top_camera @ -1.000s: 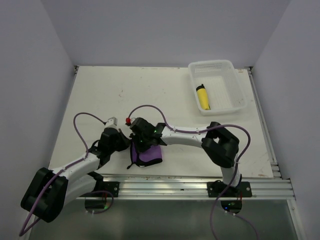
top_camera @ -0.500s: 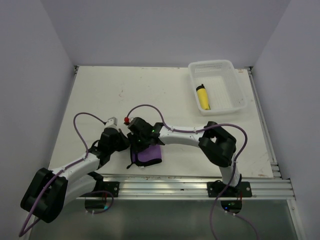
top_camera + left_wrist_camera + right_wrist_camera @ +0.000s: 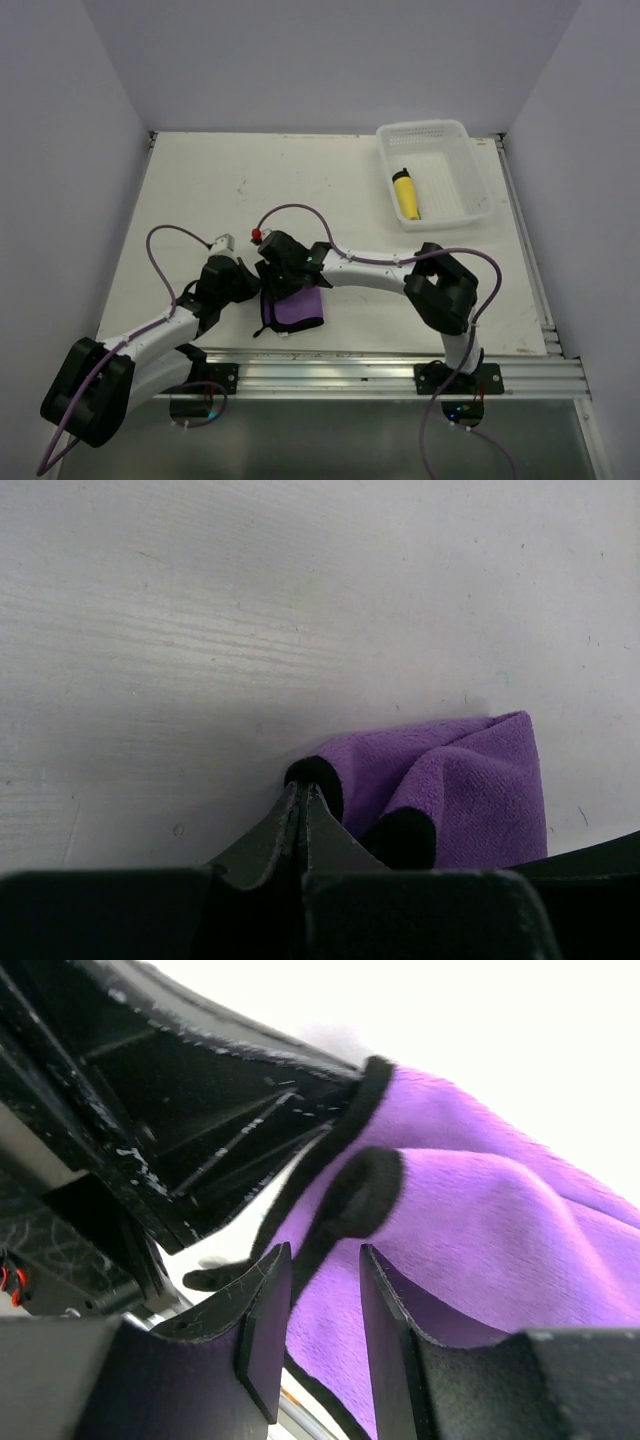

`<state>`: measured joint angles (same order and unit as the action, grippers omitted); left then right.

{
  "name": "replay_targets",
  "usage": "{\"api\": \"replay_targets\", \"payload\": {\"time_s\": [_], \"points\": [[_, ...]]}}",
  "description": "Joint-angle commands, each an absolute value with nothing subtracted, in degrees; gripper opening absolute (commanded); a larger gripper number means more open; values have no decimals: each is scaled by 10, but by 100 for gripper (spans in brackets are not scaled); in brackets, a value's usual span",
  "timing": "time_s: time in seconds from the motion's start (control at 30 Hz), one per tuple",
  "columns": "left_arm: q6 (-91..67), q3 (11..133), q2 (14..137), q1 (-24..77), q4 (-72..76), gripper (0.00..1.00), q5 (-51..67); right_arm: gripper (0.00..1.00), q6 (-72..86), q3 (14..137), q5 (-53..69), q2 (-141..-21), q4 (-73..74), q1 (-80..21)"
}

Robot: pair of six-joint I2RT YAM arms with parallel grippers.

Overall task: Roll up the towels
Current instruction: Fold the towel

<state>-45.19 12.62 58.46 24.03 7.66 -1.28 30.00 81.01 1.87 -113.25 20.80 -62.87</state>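
The purple towel (image 3: 300,308) lies bunched near the table's front edge, between both arms. In the left wrist view the purple towel (image 3: 470,790) rises in a fold. Its black edging (image 3: 318,778) sits right at the tips of my left gripper (image 3: 303,792), which is shut on that edge. My right gripper (image 3: 323,1252) hovers open just over the purple towel (image 3: 500,1220), cloth showing in the gap. A black loop (image 3: 362,1192) lies beyond its tips. In the top view my left gripper (image 3: 257,292) and right gripper (image 3: 282,288) meet at the towel's left side. The yellow bottle (image 3: 406,196) lies in the basket.
A white perforated basket (image 3: 470,160) stands at the back right of the table. An aluminium rail (image 3: 380,362) runs along the near edge, just in front of the purple towel. White walls close in the table on three sides.
My right gripper has gone from shut to open, letting go of the purple towel, and its wrist has shifted slightly back and left. The left arm has not moved.
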Motion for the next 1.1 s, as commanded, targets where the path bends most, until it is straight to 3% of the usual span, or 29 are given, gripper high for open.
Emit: {"api": "replay_targets", "payload": {"time_s": [0.0,0.5,0.7,1.07], "points": [[-438,135,576,243,80,0,-23,38,308,802,-15,-1084,212,-618],[-436,136,575,243,79,0,-24,39,330,831,-14,-1121,197,-614],[-434,136,572,243,76,0,-25,24,335,846,-18,-1142,193,-609],[-431,136,574,243,75,0,-28,6,330,860,-31,-1159,209,-600]]}}
